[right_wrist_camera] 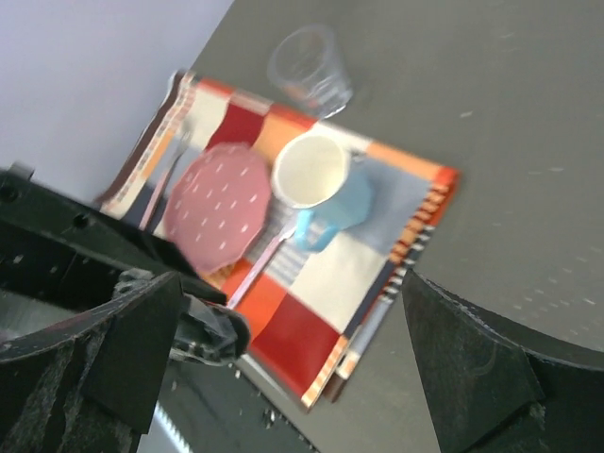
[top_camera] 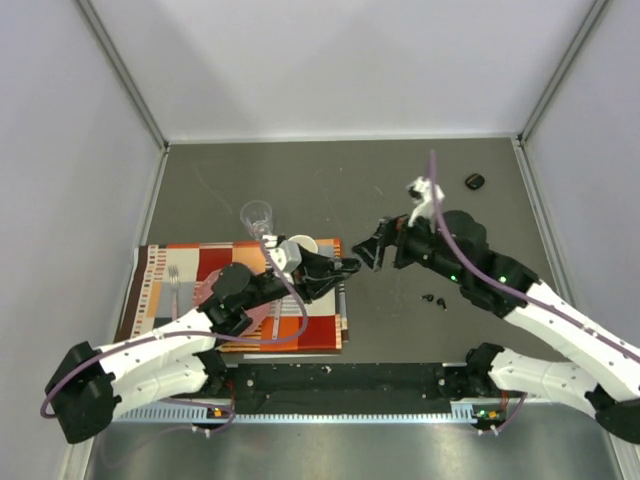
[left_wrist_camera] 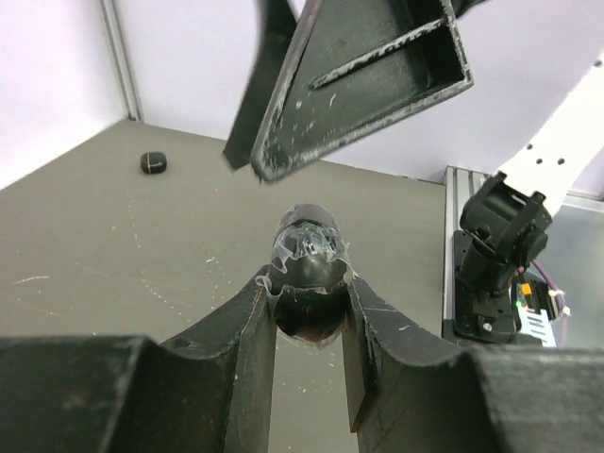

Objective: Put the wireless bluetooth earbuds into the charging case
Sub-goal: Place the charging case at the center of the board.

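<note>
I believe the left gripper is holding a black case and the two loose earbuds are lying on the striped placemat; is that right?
Not quite. The left gripper holds a black rounded thing, not the black case, and the two loose earbuds are not on the placemat. They lie on the bare grey table to its right, as the top external view shows.

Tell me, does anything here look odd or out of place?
Two tiny black buds lie loose on the table, apart from the black case near the far right corner. The black rounded thing pinched in the left gripper wears crumpled clear film.
</note>
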